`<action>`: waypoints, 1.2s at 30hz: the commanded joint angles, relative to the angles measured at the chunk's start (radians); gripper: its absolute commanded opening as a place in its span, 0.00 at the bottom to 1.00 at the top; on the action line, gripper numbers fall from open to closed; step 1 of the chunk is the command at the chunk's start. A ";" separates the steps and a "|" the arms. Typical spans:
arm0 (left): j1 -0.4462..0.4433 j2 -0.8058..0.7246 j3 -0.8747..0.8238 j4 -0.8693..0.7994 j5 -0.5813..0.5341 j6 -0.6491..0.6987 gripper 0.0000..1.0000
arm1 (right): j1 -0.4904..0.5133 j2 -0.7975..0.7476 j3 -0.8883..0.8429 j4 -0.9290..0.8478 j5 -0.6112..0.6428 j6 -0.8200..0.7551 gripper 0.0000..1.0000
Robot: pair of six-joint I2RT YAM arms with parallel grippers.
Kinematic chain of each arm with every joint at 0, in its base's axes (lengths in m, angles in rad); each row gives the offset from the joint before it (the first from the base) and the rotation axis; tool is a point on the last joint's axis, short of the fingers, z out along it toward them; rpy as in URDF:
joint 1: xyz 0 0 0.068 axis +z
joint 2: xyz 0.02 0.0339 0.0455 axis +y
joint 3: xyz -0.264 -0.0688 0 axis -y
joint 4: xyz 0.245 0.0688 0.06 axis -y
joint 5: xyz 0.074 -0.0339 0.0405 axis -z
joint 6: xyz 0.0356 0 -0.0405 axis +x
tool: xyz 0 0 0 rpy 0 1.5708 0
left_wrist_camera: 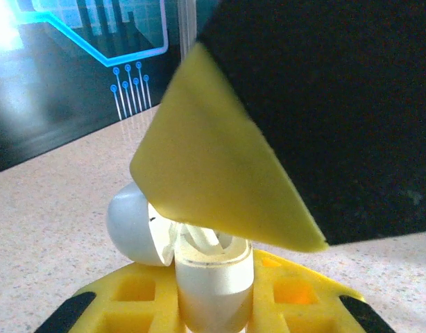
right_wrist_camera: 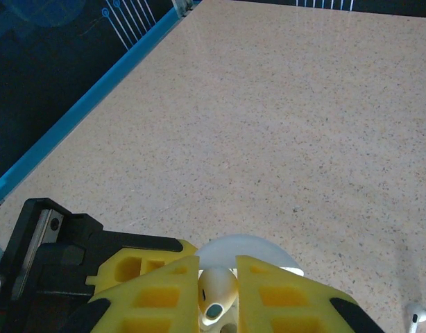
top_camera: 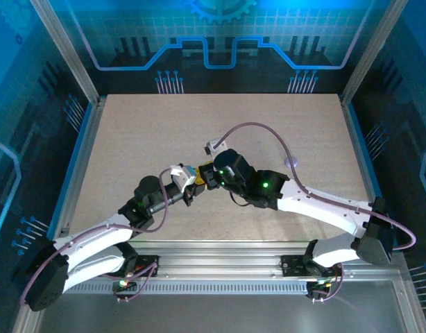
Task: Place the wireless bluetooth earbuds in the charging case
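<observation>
While the left tool [left_wrist_camera: 213,309] grips the charging case [left_wrist_camera: 214,274], the right tool [right_wrist_camera: 217,274] pinches, seemingly, an earbud [right_wrist_camera: 216,298].

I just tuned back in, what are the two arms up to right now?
The left gripper is shut on the charging case, holding it with its lid swung open. The right gripper pinches a white earbud at the case's opening, apparently seating it. Another white earbud lies on the table, not yet picked up.
</observation>
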 commanded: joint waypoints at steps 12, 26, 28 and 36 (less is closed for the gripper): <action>-0.027 0.003 0.003 0.128 -0.032 0.040 0.11 | -0.018 -0.035 -0.084 0.076 -0.004 0.012 0.18; -0.032 -0.013 0.011 0.131 -0.025 0.025 0.11 | -0.029 -0.051 -0.113 0.057 0.034 0.024 0.18; -0.033 -0.013 0.008 0.126 -0.028 0.025 0.11 | -0.030 -0.066 -0.113 0.066 0.045 0.021 0.18; -0.049 0.001 -0.020 0.151 -0.056 0.077 0.10 | -0.030 -0.115 -0.121 0.114 0.058 0.013 0.18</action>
